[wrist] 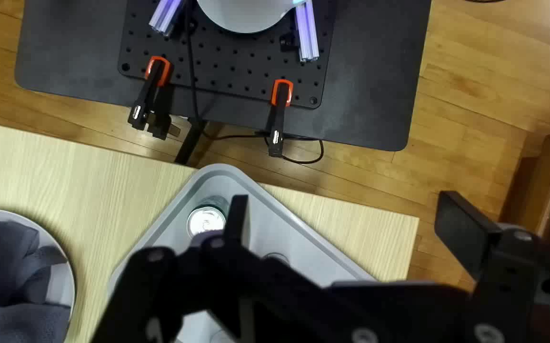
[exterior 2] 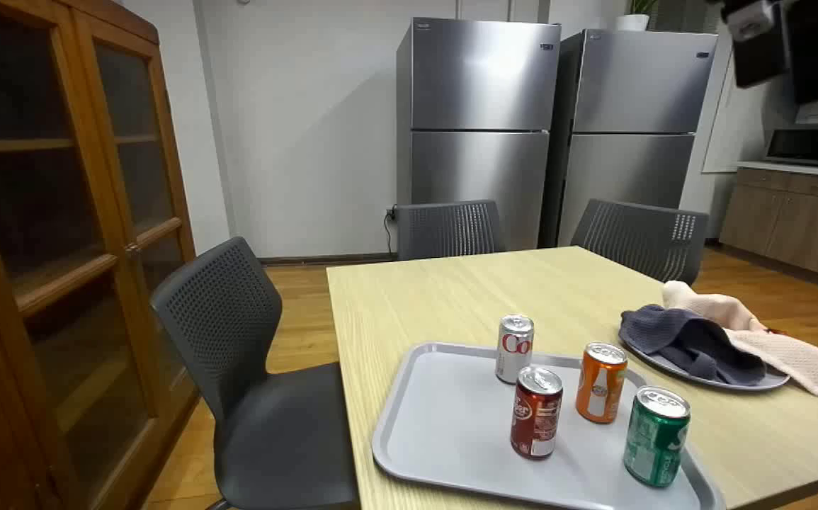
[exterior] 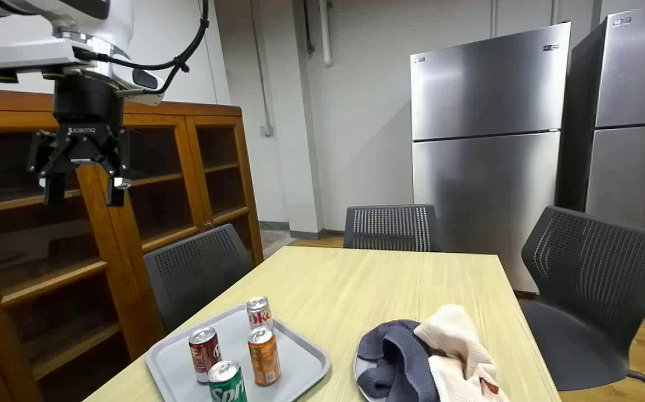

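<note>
Black fingers (exterior: 54, 188) are hanging spread apart, higher than the grey tray (exterior 2: 451, 404), on which four cans (exterior 2: 600, 393) are standing. Only the wrist view is showing orange-and-black clamps (wrist: 277, 119) beyond the tray's corner. A pale wood-grain desk (exterior: 406, 279) is supporting the tray; steel refrigerators (exterior 2: 483, 170) are standing well behind it.

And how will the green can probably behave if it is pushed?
The green can may tip, standing upright and taller than wide. Toppled, its round body would likely roll, though the tray's raised rim may stop it.
</note>
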Action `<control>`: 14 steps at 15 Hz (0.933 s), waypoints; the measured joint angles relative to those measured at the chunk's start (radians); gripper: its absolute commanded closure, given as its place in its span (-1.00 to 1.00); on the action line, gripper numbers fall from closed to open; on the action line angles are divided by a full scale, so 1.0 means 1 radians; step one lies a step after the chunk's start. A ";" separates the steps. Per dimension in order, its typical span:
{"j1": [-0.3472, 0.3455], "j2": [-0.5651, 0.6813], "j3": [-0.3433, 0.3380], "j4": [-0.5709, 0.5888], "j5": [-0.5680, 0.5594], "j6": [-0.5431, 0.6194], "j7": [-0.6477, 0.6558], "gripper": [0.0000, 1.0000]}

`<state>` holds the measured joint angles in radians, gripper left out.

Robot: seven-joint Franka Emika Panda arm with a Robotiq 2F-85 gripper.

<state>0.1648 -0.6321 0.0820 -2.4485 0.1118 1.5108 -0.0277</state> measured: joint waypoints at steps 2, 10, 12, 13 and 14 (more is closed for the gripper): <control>0.000 0.001 0.000 0.000 0.000 0.001 0.000 -1.00; 0.000 0.002 0.000 0.000 0.000 0.001 0.000 -1.00; 0.000 0.006 0.002 -0.002 0.000 0.005 0.000 -1.00; 0.000 0.011 0.004 -0.005 0.000 0.012 0.000 -1.00; 0.000 0.020 0.007 -0.010 0.000 0.022 0.001 -1.00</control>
<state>0.1647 -0.6125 0.0890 -2.4581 0.1113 1.5331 -0.0267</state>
